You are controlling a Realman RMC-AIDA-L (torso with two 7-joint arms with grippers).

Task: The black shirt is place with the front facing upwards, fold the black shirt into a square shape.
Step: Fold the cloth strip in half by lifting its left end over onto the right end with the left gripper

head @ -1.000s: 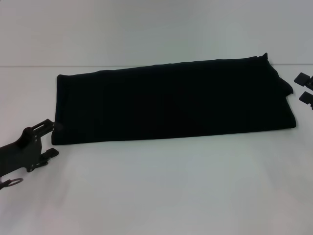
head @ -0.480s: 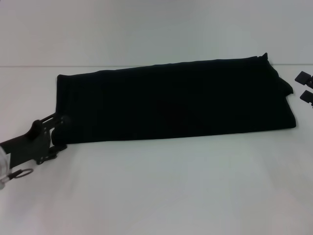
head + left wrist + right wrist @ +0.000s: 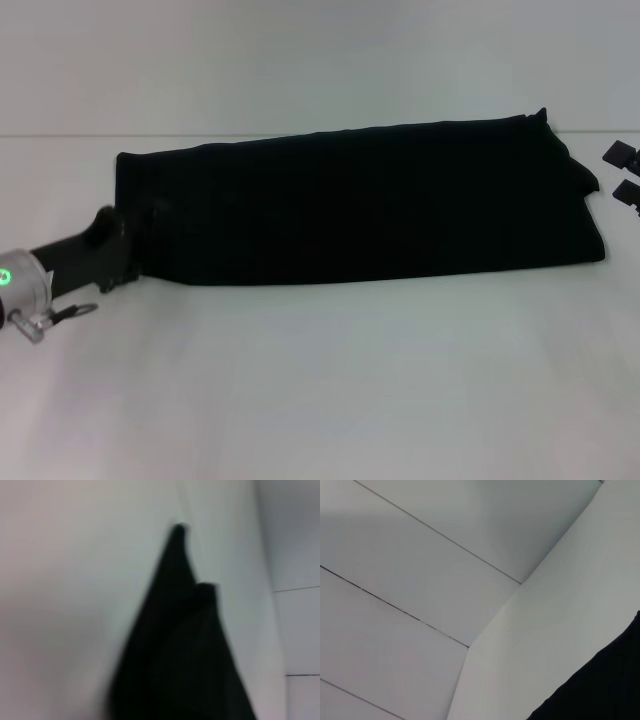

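The left gripper (image 3: 128,252) is right at the near left corner of the black shirt (image 3: 360,200), its tips lost against the dark cloth, so I cannot tell how they are set. Coming in low along the table (image 3: 320,380) like that looks meant to catch the folded layers at the edge, not to press on them from above.

The shirt itself lies as one long dark band across the far half of the table, running left to right, no lettering in sight. It reads as folded lengthwise already, with the short-way fold not yet made, and that corner is the sensible place to lift from for it.

The left wrist camera shows cloth layers (image 3: 185,650) stacked and tapering away from it, one edge stepped over another. Slipping between layers instead of under all of them is the risk here.

Far off at the right edge, the right gripper (image 3: 622,177) sits beside the shirt's other end, apart from it, fingers apart, idle.
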